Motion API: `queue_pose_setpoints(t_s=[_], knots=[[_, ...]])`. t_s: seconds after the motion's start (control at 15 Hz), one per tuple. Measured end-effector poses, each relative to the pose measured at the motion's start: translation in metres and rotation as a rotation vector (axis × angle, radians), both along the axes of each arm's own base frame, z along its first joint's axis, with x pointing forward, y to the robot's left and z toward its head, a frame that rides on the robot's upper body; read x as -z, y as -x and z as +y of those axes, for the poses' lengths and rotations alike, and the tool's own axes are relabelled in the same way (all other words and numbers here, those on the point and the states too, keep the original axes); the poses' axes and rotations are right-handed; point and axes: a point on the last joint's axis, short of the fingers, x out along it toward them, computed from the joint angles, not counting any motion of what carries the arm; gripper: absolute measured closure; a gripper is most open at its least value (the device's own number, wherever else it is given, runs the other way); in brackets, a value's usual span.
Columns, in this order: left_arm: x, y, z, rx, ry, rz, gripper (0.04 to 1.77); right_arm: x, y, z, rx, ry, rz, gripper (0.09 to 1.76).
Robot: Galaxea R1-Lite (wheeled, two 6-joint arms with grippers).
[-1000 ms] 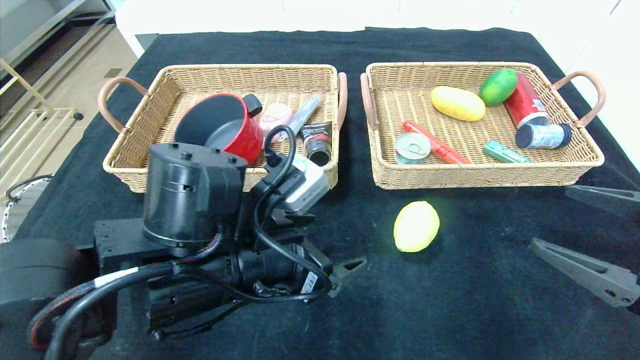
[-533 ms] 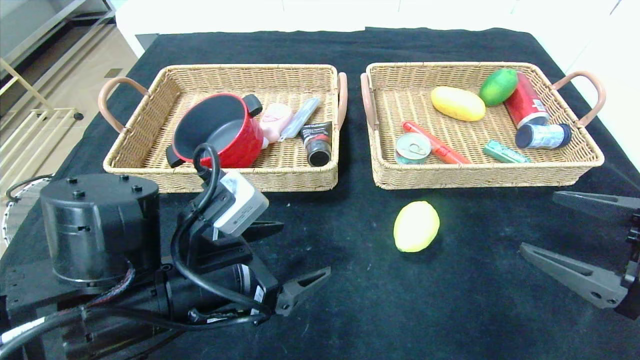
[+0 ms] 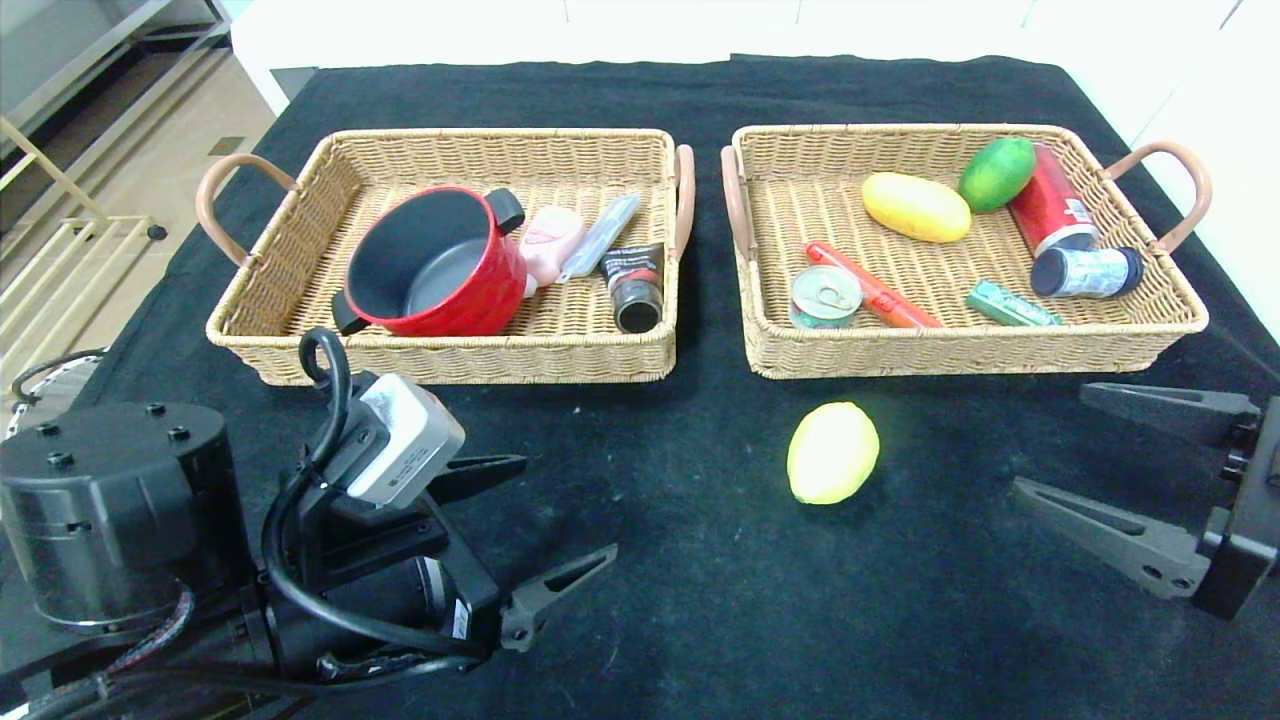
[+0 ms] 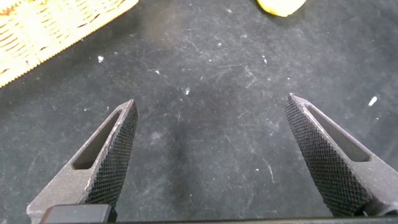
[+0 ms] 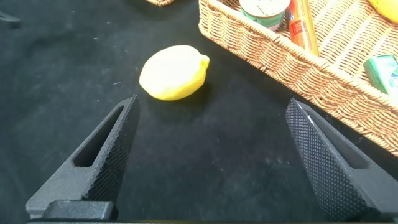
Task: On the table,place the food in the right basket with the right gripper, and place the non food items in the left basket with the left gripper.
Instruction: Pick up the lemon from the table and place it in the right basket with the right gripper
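A yellow lemon [image 3: 832, 452] lies on the black table in front of the right basket [image 3: 900, 132]. My right gripper [image 3: 1050, 438] hovers to the lemon's right, open and empty; in the right wrist view the lemon [image 5: 173, 72] sits just beyond the gripper [image 5: 212, 101], nearer one finger. My left gripper [image 3: 565, 506] is low at the near left, open and empty over bare cloth [image 4: 211, 101]. The left basket [image 3: 440, 145] holds a red pot [image 3: 440, 265], a pink item [image 3: 548, 240], a grey stick [image 3: 600, 235] and a black tube [image 3: 633, 285].
The right basket holds a yellow fruit [image 3: 915, 207], a green fruit [image 3: 996, 172], a red can [image 3: 1050, 212], a tin [image 3: 825, 296], a red stick [image 3: 870, 285], a green pack [image 3: 1010, 305] and a blue-white can [image 3: 1085, 271]. The table edge runs along the left.
My left arm has pulled back from the left basket toward the near left and sunk lower. My right gripper has come in from the right edge toward the lemon.
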Motion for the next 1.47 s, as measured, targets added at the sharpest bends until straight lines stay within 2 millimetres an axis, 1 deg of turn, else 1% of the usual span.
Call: queue_pose_setpoints(t_s=[0.2, 0.4, 0.73, 0.87, 1.0, 1.2, 1.33, 1.47], knots=[[0.003, 0.001, 0.001, 0.005, -0.004, 0.013, 0.1, -0.003, -0.001, 0.014, 0.091, -0.014, 0.077, 0.14], [0.004, -0.001, 0.0, 0.004, -0.006, 0.017, 0.09, -0.019, 0.001, 0.035, 0.232, -0.048, 0.216, 0.14], [0.004, -0.002, 0.003, -0.001, -0.004, 0.014, 0.09, -0.064, 0.003, 0.068, 0.406, -0.099, 0.366, 0.14], [0.002, -0.002, 0.005, 0.005, 0.004, 0.007, 0.09, -0.077, 0.002, 0.085, 0.485, -0.116, 0.429, 0.14], [-0.001, -0.002, 0.008, -0.002, 0.01, -0.003, 0.09, -0.081, -0.003, 0.106, 0.547, -0.101, 0.495, 0.14], [-0.005, 0.0, 0.011, -0.005, 0.019, -0.018, 0.09, -0.078, -0.016, 0.136, 0.604, -0.102, 0.574, 0.14], [-0.007, 0.001, 0.013, -0.01, 0.025, -0.026, 0.09, -0.074, -0.026, 0.151, 0.62, -0.107, 0.596, 0.14], [-0.008, 0.001, 0.014, -0.004, 0.03, -0.031, 0.09, -0.068, -0.035, 0.161, 0.642, -0.109, 0.601, 0.14]])
